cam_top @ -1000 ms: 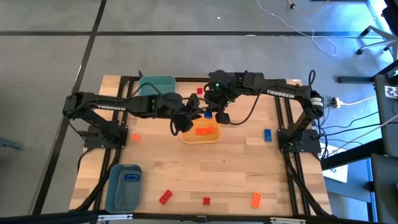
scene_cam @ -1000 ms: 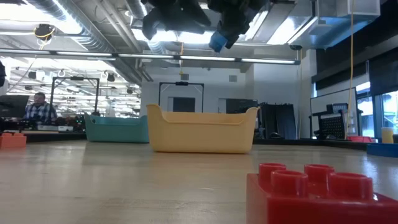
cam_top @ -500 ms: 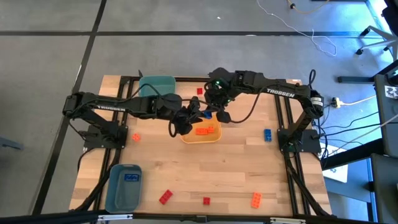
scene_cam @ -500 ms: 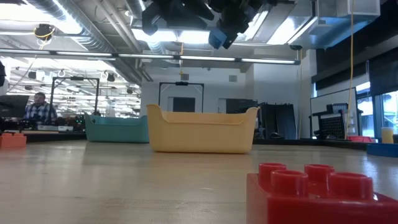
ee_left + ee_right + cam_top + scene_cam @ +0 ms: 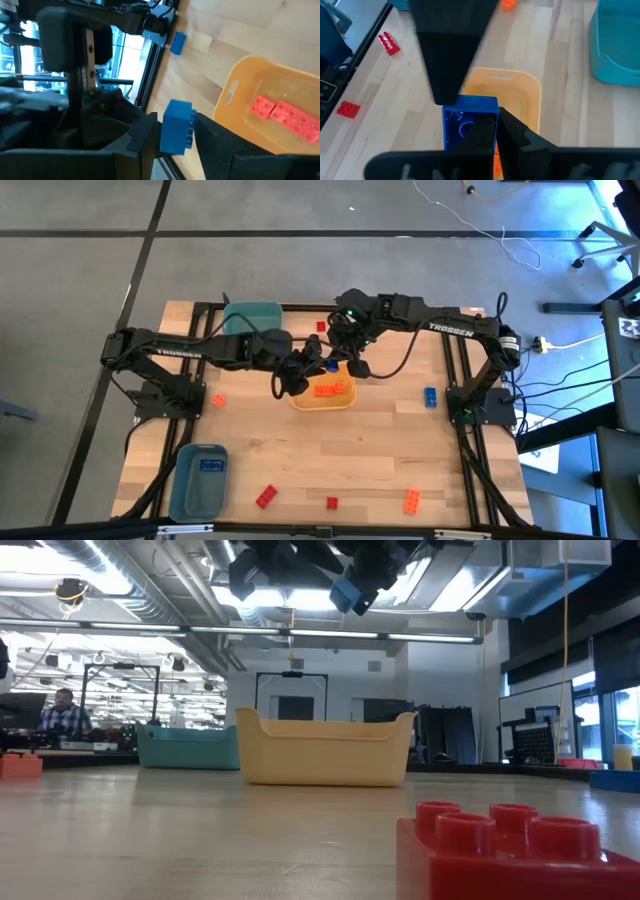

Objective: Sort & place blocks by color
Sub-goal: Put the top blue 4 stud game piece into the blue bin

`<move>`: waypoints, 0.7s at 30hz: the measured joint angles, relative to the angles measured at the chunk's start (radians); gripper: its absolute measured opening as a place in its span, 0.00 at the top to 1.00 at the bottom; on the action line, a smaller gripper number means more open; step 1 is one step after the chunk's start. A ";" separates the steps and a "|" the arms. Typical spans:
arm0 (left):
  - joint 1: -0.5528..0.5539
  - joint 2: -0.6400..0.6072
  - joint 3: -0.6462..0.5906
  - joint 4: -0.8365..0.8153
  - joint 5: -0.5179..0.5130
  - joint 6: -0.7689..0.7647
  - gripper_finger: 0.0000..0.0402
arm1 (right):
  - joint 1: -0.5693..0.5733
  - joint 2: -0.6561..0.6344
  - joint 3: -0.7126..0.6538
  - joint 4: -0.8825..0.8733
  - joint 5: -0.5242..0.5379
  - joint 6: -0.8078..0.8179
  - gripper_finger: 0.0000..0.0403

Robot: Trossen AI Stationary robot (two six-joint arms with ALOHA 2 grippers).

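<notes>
A blue block (image 5: 333, 364) hangs high above the yellow bin (image 5: 323, 396), between my two grippers. My left gripper (image 5: 176, 137) comes from the table's left and is shut on it. My right gripper (image 5: 498, 131) comes from the right, slanting down, and is shut at the block's hollow underside (image 5: 465, 127). In the low view the block (image 5: 345, 592) shows near the top, well above the yellow bin (image 5: 322, 750). Orange blocks (image 5: 282, 115) lie on the yellow bin's floor. My left gripper pinches the blue block's two opposite side faces (image 5: 170, 125) between its two fingers, coming almost level from the table's left. The block sits tilted, lifted clear above the bin. My right gripper's fingers (image 5: 485, 134) close on one wall at the rim of the block's hollow underside (image 5: 492, 116). One finger seems inside the hollow and one outside. They slant down from the table's right.
A teal bin (image 5: 252, 316) stands at the far side and a blue bin (image 5: 198, 478) at the near left. Loose blocks lie about: red (image 5: 321, 326), orange (image 5: 218, 400), blue (image 5: 430, 395), red (image 5: 265, 497), red (image 5: 332, 502), orange (image 5: 411, 500). A person (image 5: 62, 715) sits far behind.
Both grippers have stayed in place above the yellow bin. My right gripper has tipped a little, and the blue block has turned slightly and moved up a touch in the low view. Neither gripper's finger gap has changed.
</notes>
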 joint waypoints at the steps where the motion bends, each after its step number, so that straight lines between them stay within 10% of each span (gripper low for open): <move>1: 0.005 0.000 0.000 -0.003 0.004 0.000 0.70 | 0.003 0.000 0.000 0.004 0.000 0.000 1.00; 21: 0.032 0.000 0.000 0.000 0.107 0.079 0.70 | 0.018 0.000 -0.001 0.039 0.001 0.002 1.00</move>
